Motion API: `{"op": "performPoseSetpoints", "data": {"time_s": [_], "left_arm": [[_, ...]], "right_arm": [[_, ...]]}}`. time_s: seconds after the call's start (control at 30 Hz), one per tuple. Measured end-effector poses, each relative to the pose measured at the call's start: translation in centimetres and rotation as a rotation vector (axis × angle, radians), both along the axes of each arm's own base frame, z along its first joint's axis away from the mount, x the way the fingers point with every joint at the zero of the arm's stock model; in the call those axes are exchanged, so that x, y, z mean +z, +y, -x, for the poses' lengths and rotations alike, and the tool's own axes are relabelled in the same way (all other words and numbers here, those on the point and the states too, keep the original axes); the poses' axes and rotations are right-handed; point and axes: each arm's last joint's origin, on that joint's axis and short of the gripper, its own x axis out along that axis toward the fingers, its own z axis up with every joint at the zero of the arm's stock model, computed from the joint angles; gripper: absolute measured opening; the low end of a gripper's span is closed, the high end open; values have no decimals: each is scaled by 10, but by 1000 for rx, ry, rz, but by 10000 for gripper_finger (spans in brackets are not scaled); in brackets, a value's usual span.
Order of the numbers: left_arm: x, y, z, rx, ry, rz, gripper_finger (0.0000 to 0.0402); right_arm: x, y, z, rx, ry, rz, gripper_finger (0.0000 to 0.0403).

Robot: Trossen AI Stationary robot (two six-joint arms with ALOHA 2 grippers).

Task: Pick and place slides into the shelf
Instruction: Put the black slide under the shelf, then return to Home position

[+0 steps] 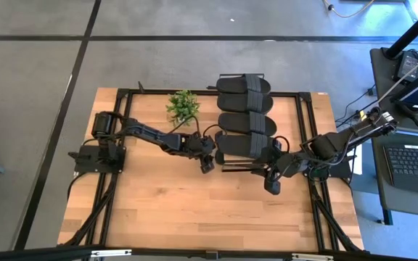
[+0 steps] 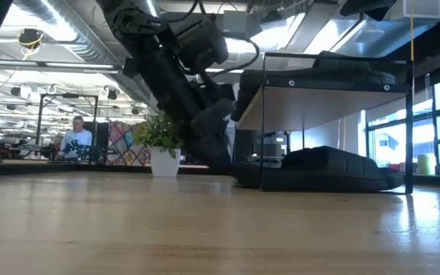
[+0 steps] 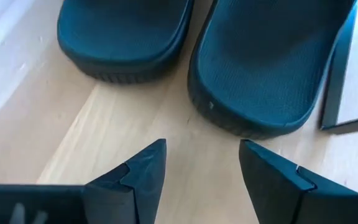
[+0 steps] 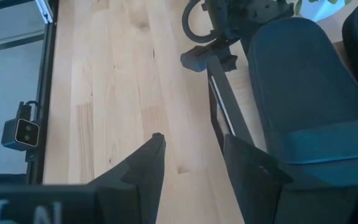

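Black slides [image 1: 244,123] lie side by side on the shelf's top. Others [image 2: 334,166] rest on the table under the shelf's light board [image 2: 319,98]. In the left wrist view two slide ends [image 3: 126,34] [image 3: 272,62] lie flat on the wood beside the shelf's black frame leg [image 3: 334,81]. My left gripper [image 1: 207,165] [image 3: 202,149] is open, low at the shelf's left end, a little short of those ends. My right gripper [image 1: 272,187] [image 4: 191,140] is open over bare table at the shelf's near right corner, beside a slide [image 4: 303,93] and the frame [image 4: 229,109].
A small potted plant [image 1: 183,107] [image 2: 161,149] stands left of the shelf, behind my left arm. The table's near half [image 1: 194,214] is bare wood. A black frame runs along the table's edges [image 4: 48,74]. A person [image 2: 75,137] sits far off in the room.
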Motion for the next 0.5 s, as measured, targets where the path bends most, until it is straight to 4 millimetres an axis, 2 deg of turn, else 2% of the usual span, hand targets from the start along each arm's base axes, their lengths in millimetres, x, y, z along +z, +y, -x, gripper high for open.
{"op": "performPoseSetpoints", "data": {"time_s": [0.13,0.37,0.5], "left_arm": [[1,0,-1,1,-12,2,195],[0,1,8,-2,76,15,195],[20,0,17,-2,80,17,195]], "right_arm": [[0,0,0,0,1,1,167],[0,0,0,0,6,3,167],[3,0,0,2,-26,-10,167]]}}
